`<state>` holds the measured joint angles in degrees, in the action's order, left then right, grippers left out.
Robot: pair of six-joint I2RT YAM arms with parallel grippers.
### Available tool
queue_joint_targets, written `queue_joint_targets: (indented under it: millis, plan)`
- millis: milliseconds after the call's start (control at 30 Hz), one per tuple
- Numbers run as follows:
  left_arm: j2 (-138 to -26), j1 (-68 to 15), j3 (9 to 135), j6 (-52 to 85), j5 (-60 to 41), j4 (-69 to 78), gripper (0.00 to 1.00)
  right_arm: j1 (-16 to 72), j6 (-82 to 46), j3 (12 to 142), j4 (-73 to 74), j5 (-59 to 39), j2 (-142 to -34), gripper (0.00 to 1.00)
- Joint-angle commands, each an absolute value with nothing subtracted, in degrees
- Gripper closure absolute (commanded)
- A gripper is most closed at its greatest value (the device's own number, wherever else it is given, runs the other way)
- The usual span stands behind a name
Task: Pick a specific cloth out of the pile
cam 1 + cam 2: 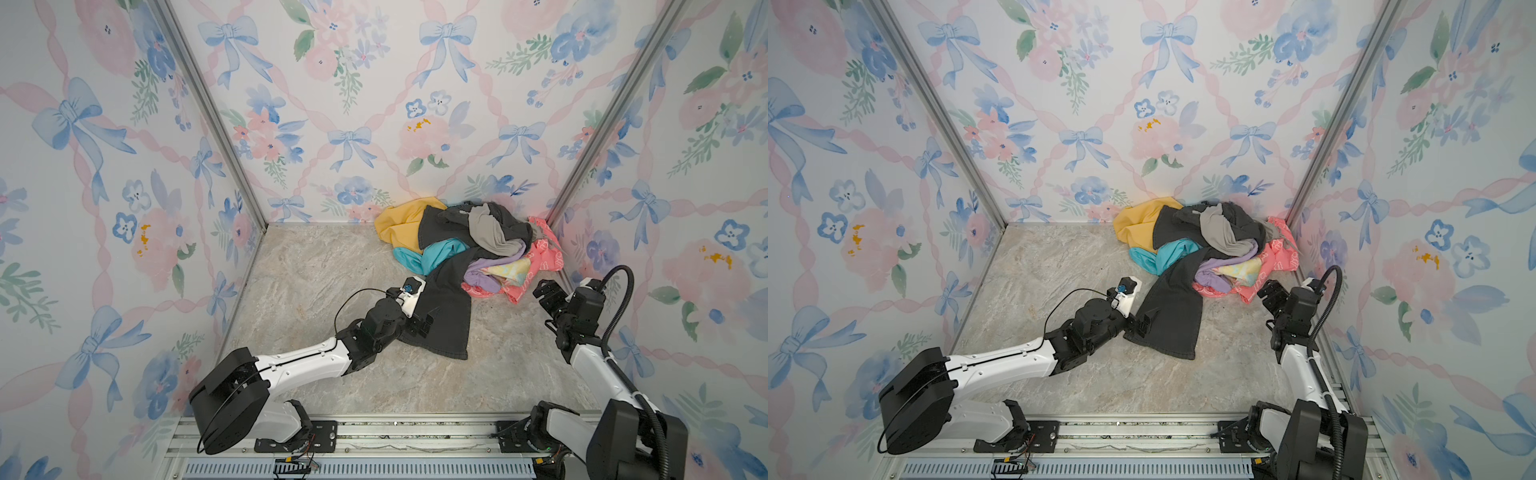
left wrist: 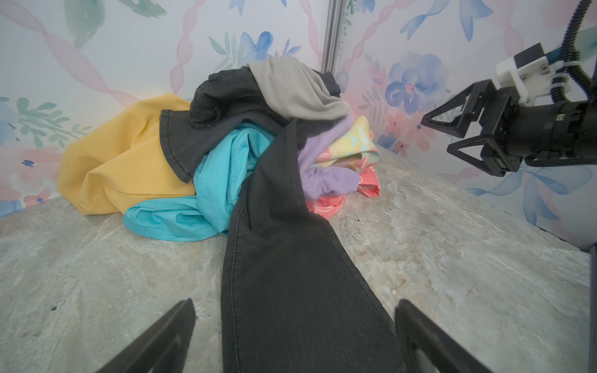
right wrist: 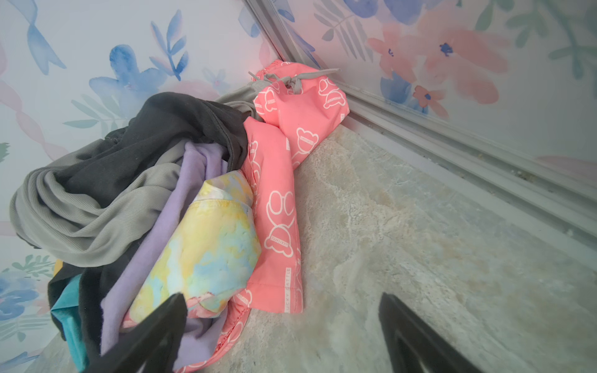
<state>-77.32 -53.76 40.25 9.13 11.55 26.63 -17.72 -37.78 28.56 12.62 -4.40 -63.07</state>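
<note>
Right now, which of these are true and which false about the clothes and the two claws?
1. The pink bear-print cloth lies on the side of the pile nearest the right claw. True.
2. The left claw grips that cloth. False: it is open, by the dark grey trouser leg.
3. A light grey cloth lies on top of the pile. True.
4. The right claw is shut. False: it is open, holding nothing.

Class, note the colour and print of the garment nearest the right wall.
The cloth is coral pink with white outline bears, clearest in the right wrist view.
</note>
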Motion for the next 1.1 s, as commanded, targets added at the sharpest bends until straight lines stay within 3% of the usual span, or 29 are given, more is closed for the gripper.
queue_joint_targets:
  millis: [0,400,1067]
  plan:
    - [-78.2,-55.3,41.4,6.9,13.1,25.2,0.02,-20.5,-45.4,30.3,10.9,-14.9,-64.6,0.05]
    - [-78.5,-61.2,41.7,6.5,15.4,24.3,0.02,-26.2,-56.1,30.3,18.8,-26.5,-71.5,0.08]
    - [-79.4,-66.4,41.8,5.8,17.8,23.6,0.03,-27.3,-70.8,33.5,36.4,-30.9,-89.0,0.18]
